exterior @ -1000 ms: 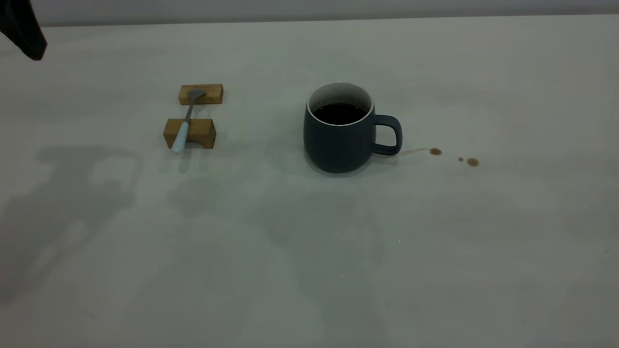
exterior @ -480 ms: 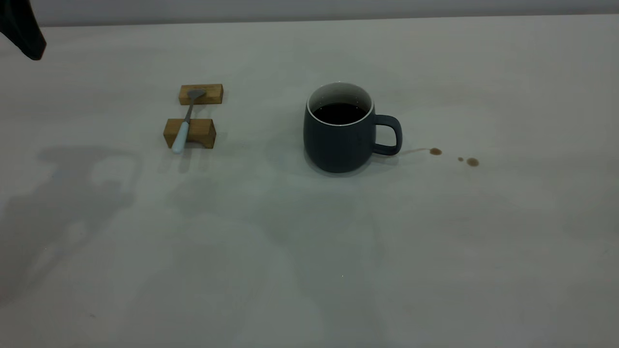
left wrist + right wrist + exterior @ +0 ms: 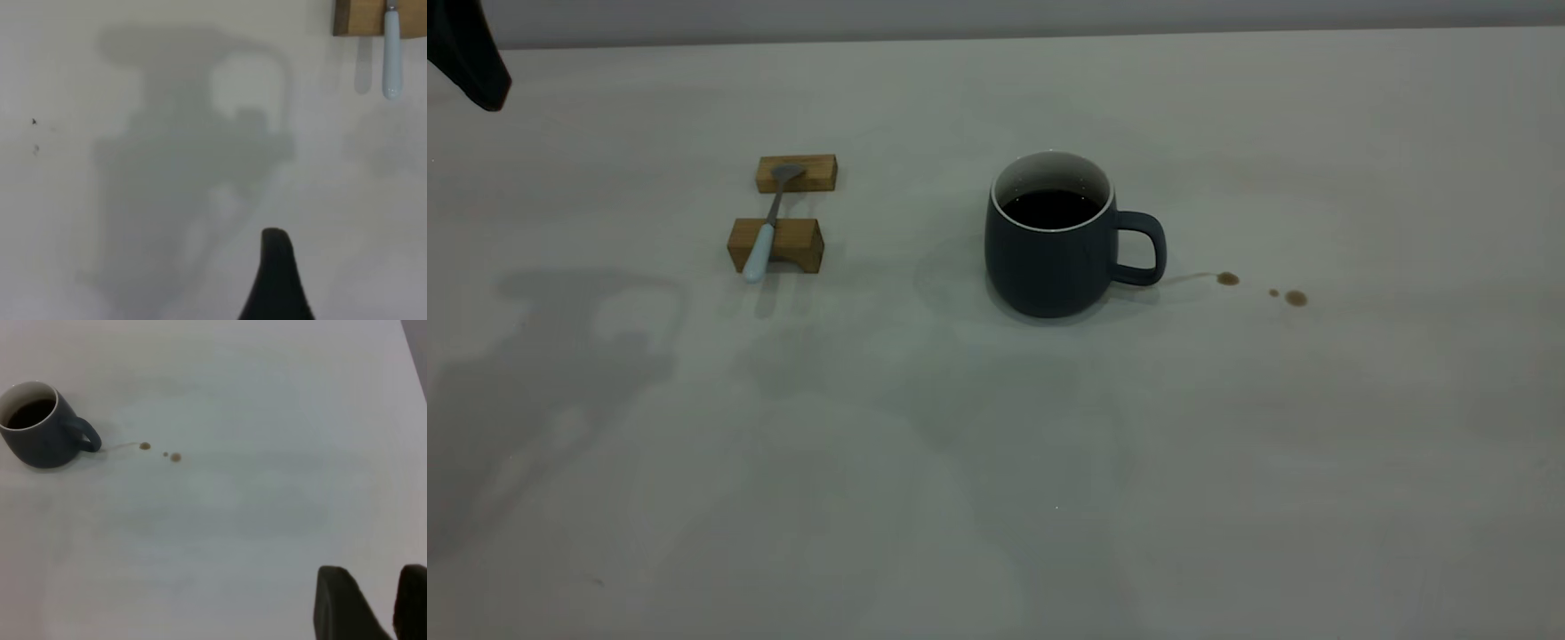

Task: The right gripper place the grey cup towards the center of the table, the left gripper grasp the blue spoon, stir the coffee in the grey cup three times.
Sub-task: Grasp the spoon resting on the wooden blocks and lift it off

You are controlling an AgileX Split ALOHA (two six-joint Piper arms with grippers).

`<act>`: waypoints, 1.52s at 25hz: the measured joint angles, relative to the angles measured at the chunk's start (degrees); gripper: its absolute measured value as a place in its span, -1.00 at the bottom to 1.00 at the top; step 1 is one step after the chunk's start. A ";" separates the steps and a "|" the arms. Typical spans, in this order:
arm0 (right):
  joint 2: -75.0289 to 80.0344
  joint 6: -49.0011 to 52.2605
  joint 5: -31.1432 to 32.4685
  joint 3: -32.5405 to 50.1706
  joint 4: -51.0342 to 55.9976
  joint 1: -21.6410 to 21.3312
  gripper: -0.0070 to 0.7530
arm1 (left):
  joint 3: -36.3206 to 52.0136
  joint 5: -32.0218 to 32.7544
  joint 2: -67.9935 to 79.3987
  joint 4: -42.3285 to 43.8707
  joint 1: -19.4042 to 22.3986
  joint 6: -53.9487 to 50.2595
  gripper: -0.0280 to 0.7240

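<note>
We see a dark blue-grey matte grey cup [image 3: 1053, 258] with a white inside and rim, and the coffee [image 3: 1051, 208] in it is brown-black. The blue spoon [image 3: 767, 228] has a pale light-blue handle and a grey metal neck and bowl. Under it lie two honey-brown wooden blocks [image 3: 777, 244]. Small brown drops [image 3: 1296, 298] and a faint brown streak mark the plain pale grey-white table [image 3: 996, 462], where soft grey shadows fall.

No readable text, labels, brands or numbers anywhere. The far wooden block [image 3: 796, 173] carries a faint dark mark on its top face, too small to read. The grey cup [image 3: 1054, 236], the blue spoon [image 3: 767, 233] and the bench [image 3: 996, 444] bear no lettering.
</note>
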 joint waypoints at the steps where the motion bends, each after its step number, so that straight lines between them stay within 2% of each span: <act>1: 0.00 0.00 0.00 0.00 0.00 0.00 -0.36 | 0.00 0.00 0.00 0.00 0.00 0.00 0.76; 5: 0.00 0.00 0.00 0.00 0.00 0.00 -0.36 | 0.00 0.00 0.00 0.00 0.00 0.00 0.74; 6: -0.01 0.00 0.00 0.00 -0.09 0.00 -0.36 | -5.87 6.87 3.45 3.92 -3.64 -0.89 0.74; 8: -0.06 0.00 -0.03 0.00 0.45 -0.20 -0.36 | -14.51 5.30 8.77 4.53 -9.46 -1.16 0.74; 10: -0.18 0.00 0.05 0.00 -0.15 -0.20 -0.36 | -16.06 6.98 10.22 3.93 -11.87 -1.28 0.74; 16: -0.12 0.00 0.01 0.00 0.17 -0.20 -0.36 | -16.39 9.31 10.29 5.10 -11.72 -1.51 0.74; 30: -0.12 0.00 0.01 0.00 0.06 -0.20 -0.36 | -16.39 9.54 10.29 5.51 -11.72 -1.56 0.72; 38: -0.12 0.00 0.01 0.00 0.06 -0.20 -0.36 | -16.45 6.41 13.31 6.55 -11.72 -1.81 0.71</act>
